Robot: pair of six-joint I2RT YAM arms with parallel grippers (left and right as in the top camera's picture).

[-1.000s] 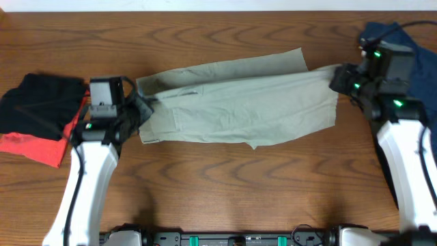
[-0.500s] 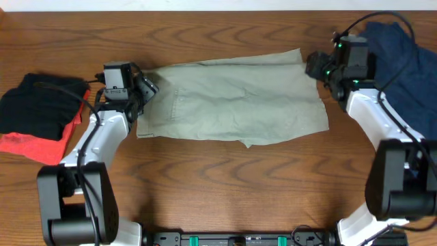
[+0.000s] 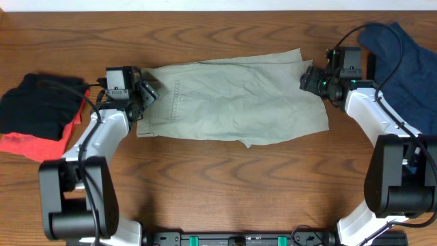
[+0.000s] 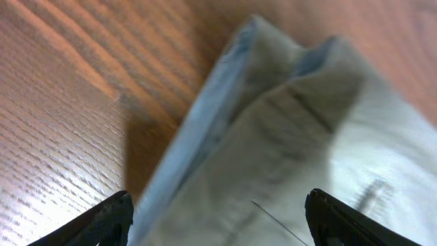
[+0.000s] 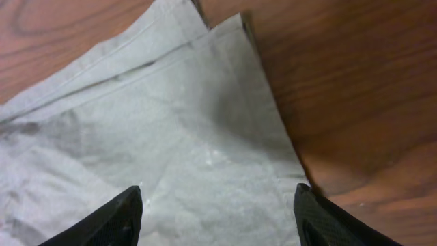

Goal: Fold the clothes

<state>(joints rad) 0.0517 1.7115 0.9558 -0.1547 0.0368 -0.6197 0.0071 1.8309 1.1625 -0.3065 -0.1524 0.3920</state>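
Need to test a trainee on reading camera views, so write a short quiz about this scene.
1. True or false: the right gripper is clamped shut on the shorts.
2. What lies at the left edge of the table? A) black and red clothes B) a basket C) a cup
3. Fill in: the left gripper is at the shorts' ____ end, where pale blue lining shows.

Key: 1 false, its jaws are wide open; 2 A; 3 waist.
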